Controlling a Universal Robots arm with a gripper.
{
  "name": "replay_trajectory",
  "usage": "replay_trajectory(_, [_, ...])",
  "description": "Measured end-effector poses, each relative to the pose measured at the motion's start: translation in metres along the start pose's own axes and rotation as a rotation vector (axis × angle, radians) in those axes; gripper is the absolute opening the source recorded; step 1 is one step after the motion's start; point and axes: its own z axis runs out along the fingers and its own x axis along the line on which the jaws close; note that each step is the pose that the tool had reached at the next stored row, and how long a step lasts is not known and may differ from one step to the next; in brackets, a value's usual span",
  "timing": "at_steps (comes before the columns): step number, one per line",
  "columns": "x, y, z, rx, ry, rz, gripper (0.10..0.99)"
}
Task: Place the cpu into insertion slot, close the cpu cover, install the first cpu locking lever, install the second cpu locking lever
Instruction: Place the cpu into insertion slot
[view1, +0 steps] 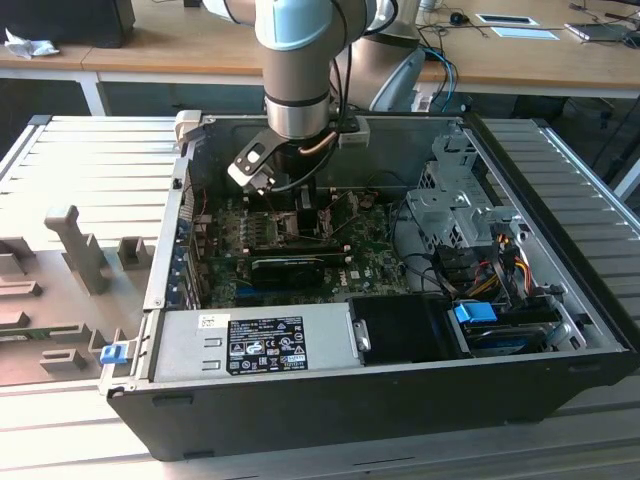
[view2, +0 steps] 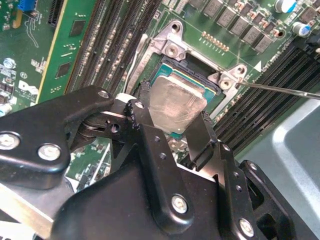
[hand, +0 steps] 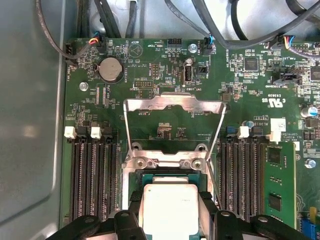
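Green board, exterior view: is lying flat inside the open computer case; the arm is reaching down into it, with the gripper hanging over the board's middle.
Labels, exterior view: a white sticker on the grey metal box at the case's front is carrying print; not transcribed.
Position, second wrist view: the cpu is sitting over the insertion slot; I cannot tell whether it is fully seated.
Grip, second wrist view: the gripper is pinching the cpu, its fingers pressing on two opposite edges.
Handling, judged: light, thin and stiff, with a smooth metal top that is likely slippery and an underside that is likely fragile; best held by the edges and kept level.
Cover, first wrist view: the cpu cover is standing open beyond the slot, not yet closed.
Markings, first wrist view: white lettering is running across the board; not transcribed.
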Motion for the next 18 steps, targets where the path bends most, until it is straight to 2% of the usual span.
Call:
replay_trajectory(11, [0.0000,0.0000,0.0003,0.000,0.0001,0.000,0.537])
replay_trajectory(12, [0.0000,0.0000,0.0003,0.000,0.0001,0.000,0.604])
replay_trajectory(15, [0.0002,0.0000,0.0003,0.000,0.0002,0.000,0.604])
replay_trajectory(18, [0.0002,0.0004,-0.0046,0.000,0.0001,0.000,0.604])
